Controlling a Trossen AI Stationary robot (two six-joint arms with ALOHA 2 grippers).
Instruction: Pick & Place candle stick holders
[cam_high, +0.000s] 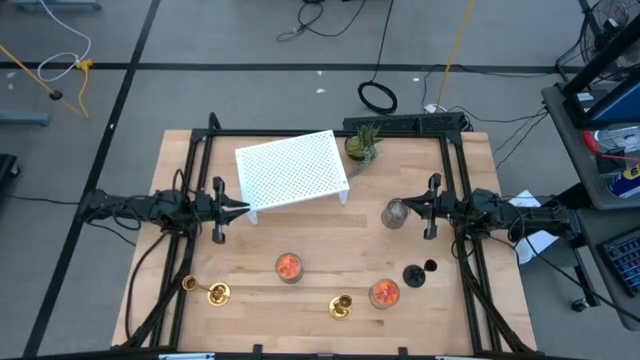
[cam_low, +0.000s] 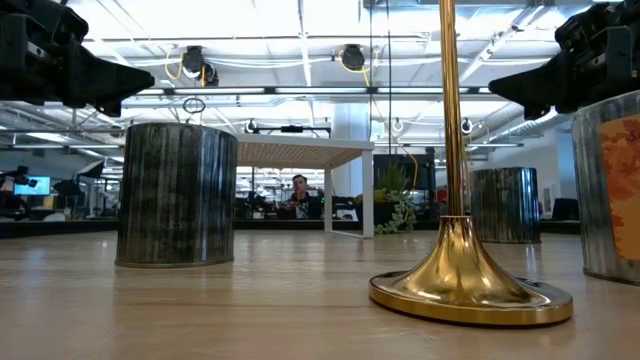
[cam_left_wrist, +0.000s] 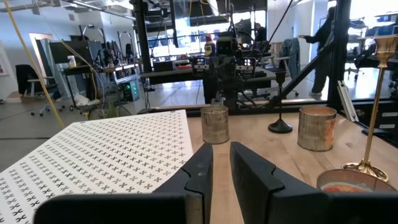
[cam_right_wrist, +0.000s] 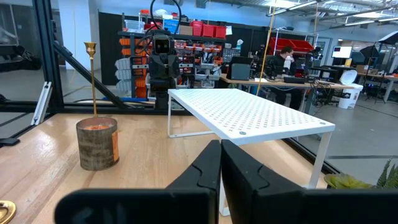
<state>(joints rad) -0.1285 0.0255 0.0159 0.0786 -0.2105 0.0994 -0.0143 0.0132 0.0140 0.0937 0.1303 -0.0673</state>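
Nothing is held yet. The left gripper hovers at nine o'clock of the tabletop, its jaws parted by a narrow gap and empty, just beside the white perforated rack. The right gripper waits at three o'clock, jaws pressed together and empty, tips just beside the greyish ribbed metal cup.

The other cups and the candle stick holders lie toward six o'clock: a grey metal cup with orange inside near centre, a second such cup at five o'clock, the black stemmed holder close by, one brass stemmed holder at six o'clock and the other brass stemmed holder at seven o'clock.

The likely first pick is the black stemmed holder (closest to the right arm). Those jaws should open wide and straddle the wall squarely, since glass is smooth, rigid and slippery. The brass stems are thin, polished rods on flared bases, so grip them low to avoid tipping.
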